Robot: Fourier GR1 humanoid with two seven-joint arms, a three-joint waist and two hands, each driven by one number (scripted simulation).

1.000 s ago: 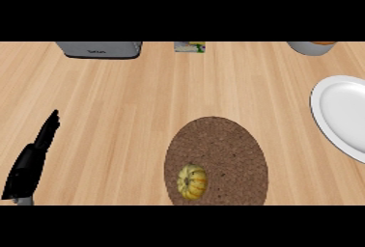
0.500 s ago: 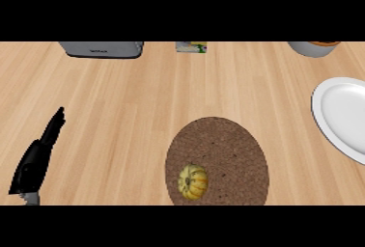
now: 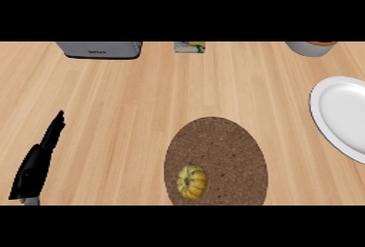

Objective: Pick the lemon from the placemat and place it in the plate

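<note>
1. Lemon (image 3: 191, 182): it lies on the near part of the placemat (image 3: 217, 161), left of the mat's middle and close to the surface's near edge. It is yellow and ribbed, long axis running near to far. Judged light, stiff enough to hold its shape under the fingers, with a rounded skin that could roll or slip. The best hold looks to be across its narrow waist, fingers on one flank and thumb on the other.

2. Left hand (image 3: 39, 161): it shows at the surface's near-left corner, edge-on, fingers straight and pointing away, holding nothing. It is well apart from the lemon. The right hand is not in view.

3. Placemat: a brown woven oval, lying flat. Its texture should keep the lemon from sliding, but it is thin and may shift if dragged.

4. Open room: bare wood lies between the placemat and the plate (image 3: 341, 117), which sits at the surface's right edge, partly cut off by the view. Nothing stands in that path, so a carry to the right and slightly away meets no obstacle. The plate's rim calls for a lift over, not a push.

5. Far edge: a grey appliance (image 3: 99, 49) at far left, a small carton (image 3: 189, 47) near the middle, and a bowl-like vessel (image 3: 312, 48) at far right. All are well apart from the route.
</note>
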